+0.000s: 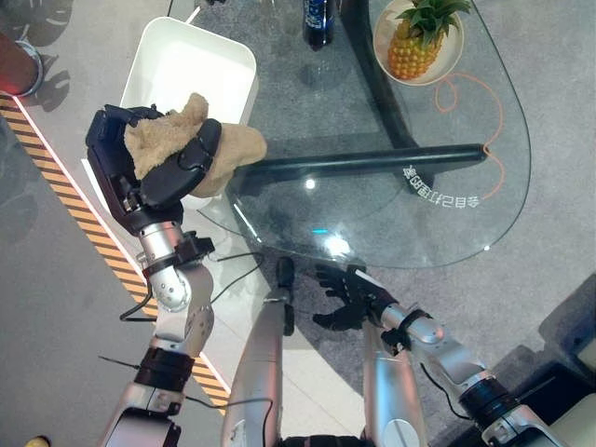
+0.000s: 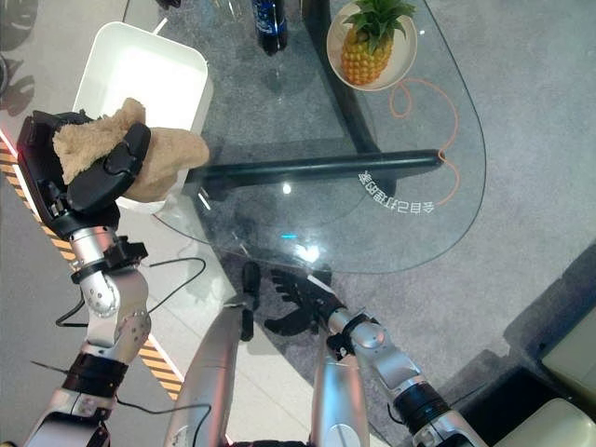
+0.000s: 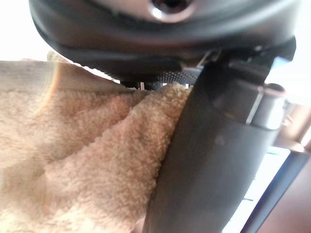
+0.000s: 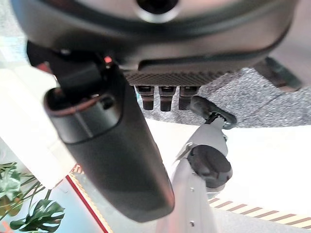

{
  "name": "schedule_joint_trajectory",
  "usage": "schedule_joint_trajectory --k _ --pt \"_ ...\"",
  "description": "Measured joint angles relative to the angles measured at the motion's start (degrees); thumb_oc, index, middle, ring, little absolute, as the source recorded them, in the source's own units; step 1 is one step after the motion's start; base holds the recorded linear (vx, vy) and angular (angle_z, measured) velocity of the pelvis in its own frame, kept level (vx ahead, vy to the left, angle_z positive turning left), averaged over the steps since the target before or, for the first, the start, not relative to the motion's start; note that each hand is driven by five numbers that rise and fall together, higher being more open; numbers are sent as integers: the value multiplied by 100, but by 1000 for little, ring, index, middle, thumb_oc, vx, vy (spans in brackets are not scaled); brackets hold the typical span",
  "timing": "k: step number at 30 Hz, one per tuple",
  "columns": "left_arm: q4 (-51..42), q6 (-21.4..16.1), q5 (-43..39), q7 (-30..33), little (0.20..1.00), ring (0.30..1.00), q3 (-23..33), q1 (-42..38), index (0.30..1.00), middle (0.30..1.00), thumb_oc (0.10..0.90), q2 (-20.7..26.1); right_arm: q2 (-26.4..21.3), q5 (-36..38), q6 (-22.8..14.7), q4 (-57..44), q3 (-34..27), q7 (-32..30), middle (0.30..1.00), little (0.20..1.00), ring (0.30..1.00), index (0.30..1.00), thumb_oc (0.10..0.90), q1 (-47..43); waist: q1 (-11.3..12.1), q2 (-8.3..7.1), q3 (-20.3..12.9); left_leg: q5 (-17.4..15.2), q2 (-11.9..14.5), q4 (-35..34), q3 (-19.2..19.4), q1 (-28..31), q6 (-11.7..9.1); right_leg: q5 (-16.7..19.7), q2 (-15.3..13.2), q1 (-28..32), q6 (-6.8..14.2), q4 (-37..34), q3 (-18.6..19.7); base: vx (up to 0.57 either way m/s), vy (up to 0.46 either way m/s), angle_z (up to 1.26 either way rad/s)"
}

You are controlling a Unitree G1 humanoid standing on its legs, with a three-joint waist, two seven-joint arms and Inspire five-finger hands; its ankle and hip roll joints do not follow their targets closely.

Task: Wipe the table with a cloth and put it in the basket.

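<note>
Two robot hands at work over a glass worktop (image 1: 419,177). Left robot hand (image 1: 154,168) raised beside the worktop's left edge, fingers and thumb curled round a tan fluffy cloth (image 1: 209,149); cloth bunched in the palm, one end sticking out toward the glass and overlapping its rim in the head views. Same cloth (image 3: 87,160) pressed against the thumb in the left wrist view. White basket (image 1: 154,51) at the left end of the worktop, just beyond that robot hand, a rectangular tub with rounded corners, partly hidden by cloth and fingers. Cannot tell how high above the basket the cloth hangs. Right robot hand (image 1: 349,296) low at the near edge of the worktop, below the glass rim, fingers spread wide, holding nothing. On the far part of the glass, a pineapple (image 1: 419,42) in a pale bowl (image 1: 452,58), and near it a dark bottle (image 1: 318,23) cut off by the top of the view. Dark bar (image 1: 372,161) of the frame seen through the glass, running across under the middle
</note>
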Motion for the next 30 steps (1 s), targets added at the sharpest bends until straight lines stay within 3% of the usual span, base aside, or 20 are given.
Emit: schedule_joint_trajectory --k 7,15,23,30 --pt "1045 254 844 1081 200 300 -12 -744 300 300 100 585 -125 179 28 21 83 82 900 900 900 900 800 -30 -138 -6 1 -37 47 198 -2 -92 -30 14 31 4 19 13 -19 26 37 -1" --pt "2027 790 1597 1908 200 300 -252 -1582 300 300 100 1228 -131 336 -67 23 434 146 900 900 900 900 800 -63 -263 -172 9 -176 147 461 -18 -241 -26 30 100 -8 54 3 -38 -7 6 -3" --pt "3061 1182 1570 1998 200 300 -761 -2496 300 300 100 1821 -118 582 -248 20 620 146 900 900 900 900 800 -186 -424 -435 2 -250 213 599 -28 -618 -3 131 172 -256 82 -128 -47 35 16 -3" --pt "3850 1608 1425 2005 200 300 -1093 -3025 300 300 100 1849 -99 673 -377 26 697 146 900 900 900 900 800 -301 -597 -571 2 -279 244 676 12 -956 58 304 210 -431 168 -431 -26 15 37 -6"
